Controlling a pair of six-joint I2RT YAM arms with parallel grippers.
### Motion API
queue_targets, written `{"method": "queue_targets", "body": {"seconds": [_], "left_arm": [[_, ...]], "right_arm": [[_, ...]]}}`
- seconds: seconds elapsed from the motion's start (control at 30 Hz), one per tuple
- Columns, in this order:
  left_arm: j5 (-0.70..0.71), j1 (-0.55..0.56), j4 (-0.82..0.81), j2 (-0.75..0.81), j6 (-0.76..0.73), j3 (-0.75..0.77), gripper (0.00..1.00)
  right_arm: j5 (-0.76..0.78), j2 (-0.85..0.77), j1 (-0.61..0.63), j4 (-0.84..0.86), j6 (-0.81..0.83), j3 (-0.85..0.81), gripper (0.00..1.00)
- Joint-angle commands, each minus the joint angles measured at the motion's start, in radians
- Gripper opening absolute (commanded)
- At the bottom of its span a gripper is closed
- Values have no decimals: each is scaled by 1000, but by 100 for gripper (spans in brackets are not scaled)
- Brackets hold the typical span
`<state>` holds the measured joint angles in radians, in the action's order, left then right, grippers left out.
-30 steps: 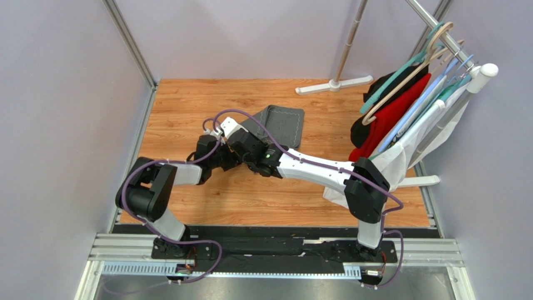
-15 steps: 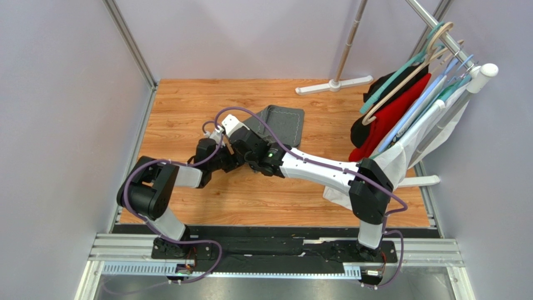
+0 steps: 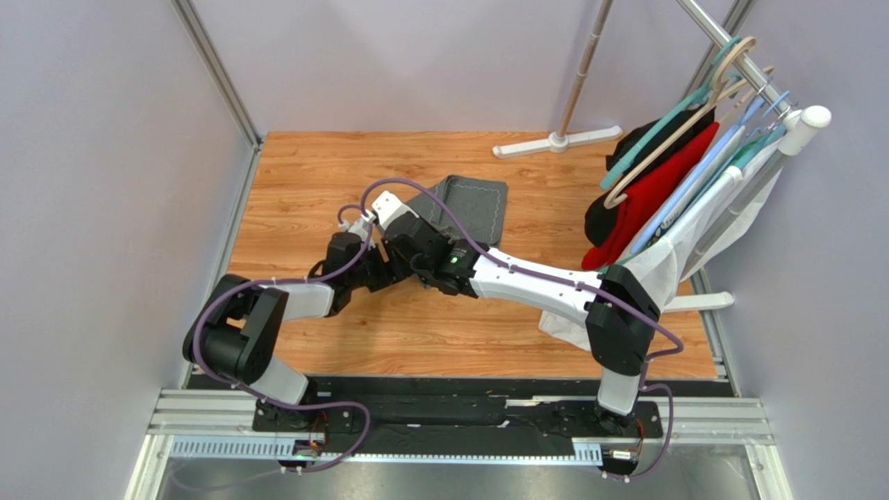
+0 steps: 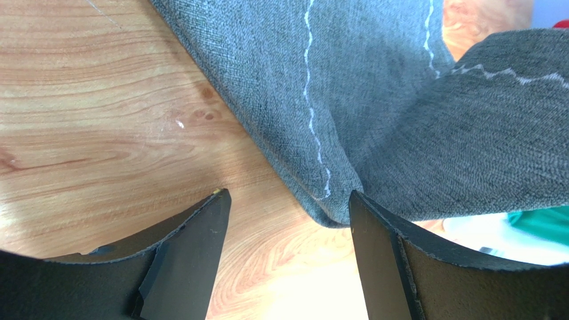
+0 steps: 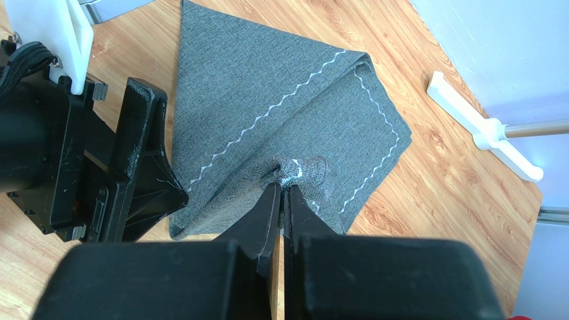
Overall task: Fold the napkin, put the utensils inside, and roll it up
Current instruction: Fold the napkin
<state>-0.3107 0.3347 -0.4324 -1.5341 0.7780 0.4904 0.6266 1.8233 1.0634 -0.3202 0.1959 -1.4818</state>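
Observation:
The dark grey napkin (image 3: pixel 472 206) lies folded on the wooden table, its pale stitched line showing in the right wrist view (image 5: pixel 267 100). My right gripper (image 5: pixel 286 185) is shut on a bunched fold of the napkin at its near edge; in the top view it sits at the cloth's near-left corner (image 3: pixel 405 231). My left gripper (image 4: pixel 288 195) is open, and the napkin's corner (image 4: pixel 320 193) lies between its fingertips, close to the right finger (image 4: pixel 387 253). In the top view the left gripper (image 3: pixel 378 263) is right beside the right one. No utensils are in view.
A clothes rack with red and black garments on hangers (image 3: pixel 652 182) stands at the right, with a white cloth (image 3: pixel 668 273) below it. The rack's white foot (image 3: pixel 558 141) lies at the back, also seen in the right wrist view (image 5: pixel 484 127). Grey walls enclose the table.
The left gripper has moved slightly near the napkin's corner, and the left arm's elbow has dropped toward the near edge. The right gripper's hold on the napkin is unchanged.

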Motion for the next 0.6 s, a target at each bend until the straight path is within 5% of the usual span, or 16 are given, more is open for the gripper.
{"method": "queue_targets", "body": {"seconds": [0.0, 0.2, 0.57], "left_arm": [[85, 18, 253, -29, -91, -12, 77], [44, 36, 261, -112, -108, 48, 76], [35, 46, 276, -193, -135, 36, 57]], "right_arm": [[-8, -56, -2, 76, -21, 9, 0], [-5, -50, -2, 92, -19, 8, 0], [8, -42, -3, 96, -9, -25, 0]]}}
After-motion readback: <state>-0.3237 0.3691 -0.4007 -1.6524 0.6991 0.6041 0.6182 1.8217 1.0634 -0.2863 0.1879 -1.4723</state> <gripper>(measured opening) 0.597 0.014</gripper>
